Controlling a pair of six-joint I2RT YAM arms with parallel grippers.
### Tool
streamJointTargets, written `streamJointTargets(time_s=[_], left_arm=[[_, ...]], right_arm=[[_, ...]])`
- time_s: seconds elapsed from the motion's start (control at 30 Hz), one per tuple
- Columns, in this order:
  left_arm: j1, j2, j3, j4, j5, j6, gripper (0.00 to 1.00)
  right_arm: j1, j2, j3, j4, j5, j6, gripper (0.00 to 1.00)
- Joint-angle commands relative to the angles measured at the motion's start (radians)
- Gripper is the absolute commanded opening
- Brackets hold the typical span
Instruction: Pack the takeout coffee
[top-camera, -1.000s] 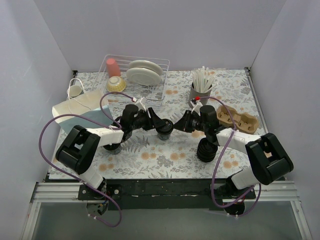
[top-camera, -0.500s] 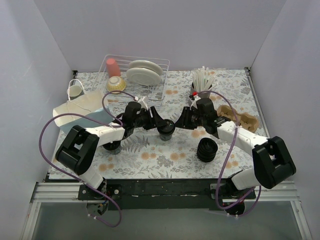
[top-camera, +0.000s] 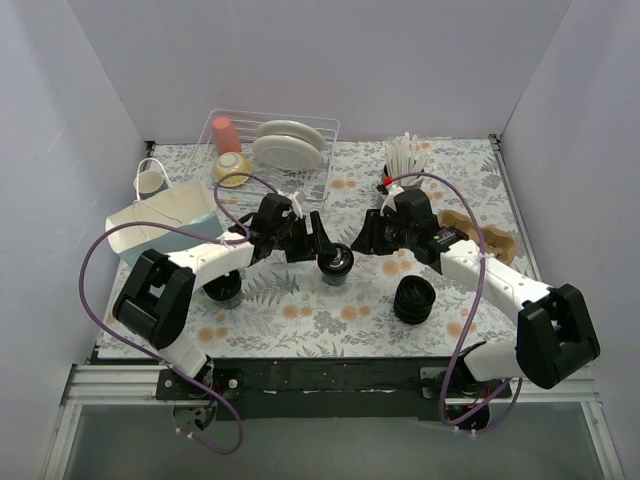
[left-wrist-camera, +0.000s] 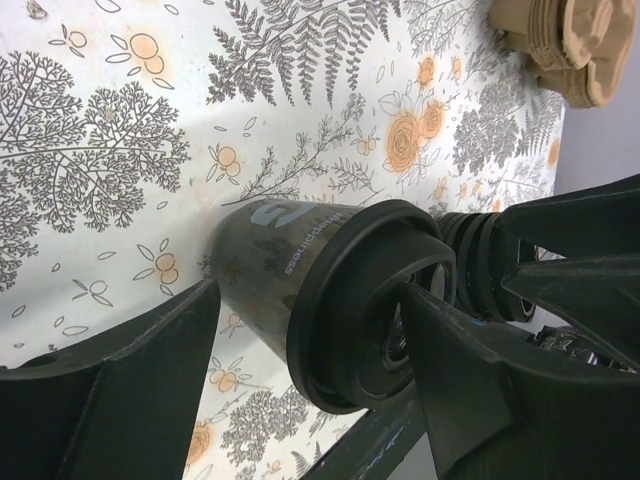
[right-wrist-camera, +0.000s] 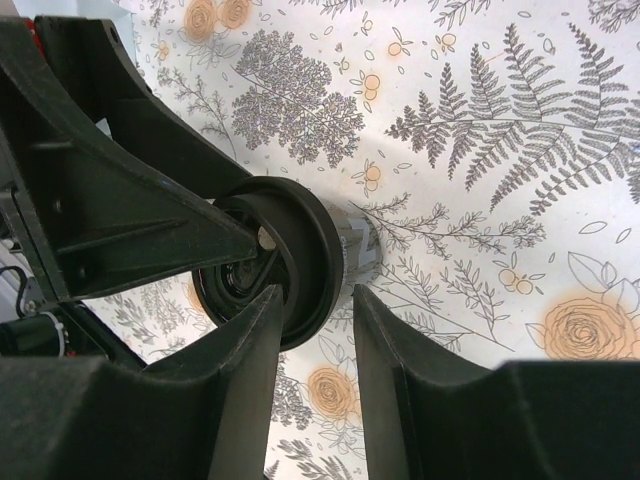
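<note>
The takeout coffee (top-camera: 338, 266), a small black cup with a black lid, is at the table's middle. It shows in the left wrist view (left-wrist-camera: 280, 262) and in the right wrist view (right-wrist-camera: 300, 255). My left gripper (top-camera: 333, 260) is open around the cup, one finger on its side and the other at the lid; it also shows in the left wrist view (left-wrist-camera: 310, 292). My right gripper (top-camera: 362, 238) hovers just right of the cup, jaws slightly apart and empty; it also shows in the right wrist view (right-wrist-camera: 315, 295).
A ribbed stack of black lids (top-camera: 413, 300) stands front right. A lidless black cup (top-camera: 224, 290) stands front left. A paper bag (top-camera: 160, 222) lies open at the left. A cardboard cup carrier (top-camera: 482, 238) lies at the right. A dish rack (top-camera: 270, 150) and a stirrer holder (top-camera: 402, 160) stand at the back.
My right arm has risen off the cup. My left gripper and the cup have shifted slightly right.
</note>
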Motion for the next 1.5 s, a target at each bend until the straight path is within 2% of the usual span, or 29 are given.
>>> streamJointTargets(time_s=[0.0, 0.2, 0.23, 0.27, 0.47, 0.7, 0.93, 1.17, 1.4, 1.47], left_arm=[[-0.009, 0.003, 0.095, -0.189, -0.008, 0.071, 0.74], [-0.009, -0.026, 0.252, -0.267, -0.012, 0.098, 0.83], [-0.009, -0.029, 0.273, -0.280, -0.014, 0.113, 0.93], [-0.009, -0.036, 0.318, -0.295, -0.018, 0.121, 0.98], [-0.009, -0.127, 0.416, -0.410, -0.051, 0.180, 0.98], [-0.009, -0.355, 0.353, -0.476, -0.067, 0.262, 0.98], [-0.007, -0.595, 0.209, -0.479, -0.169, 0.240, 0.98], [-0.007, -0.675, 0.200, -0.547, -0.213, 0.277, 0.98], [-0.007, -0.707, 0.175, -0.554, -0.230, 0.288, 0.98], [-0.007, -0.704, 0.174, -0.554, -0.223, 0.289, 0.98]], right_arm=[[0.004, -0.042, 0.049, -0.015, 0.004, -0.089, 0.43], [0.004, -0.089, 0.027, 0.033, -0.047, -0.137, 0.44], [0.004, -0.092, 0.027, 0.037, -0.056, -0.158, 0.45], [0.004, -0.089, 0.035, 0.041, -0.067, -0.171, 0.45], [0.010, -0.017, 0.109, -0.012, -0.065, -0.255, 0.50], [0.056, 0.081, 0.208, -0.059, -0.042, -0.350, 0.55], [0.118, 0.202, 0.305, -0.137, -0.002, -0.450, 0.54], [0.165, 0.251, 0.325, -0.170, 0.108, -0.484, 0.49], [0.173, 0.234, 0.317, -0.190, 0.147, -0.508, 0.34], [0.173, 0.227, 0.314, -0.196, 0.141, -0.507, 0.34]])
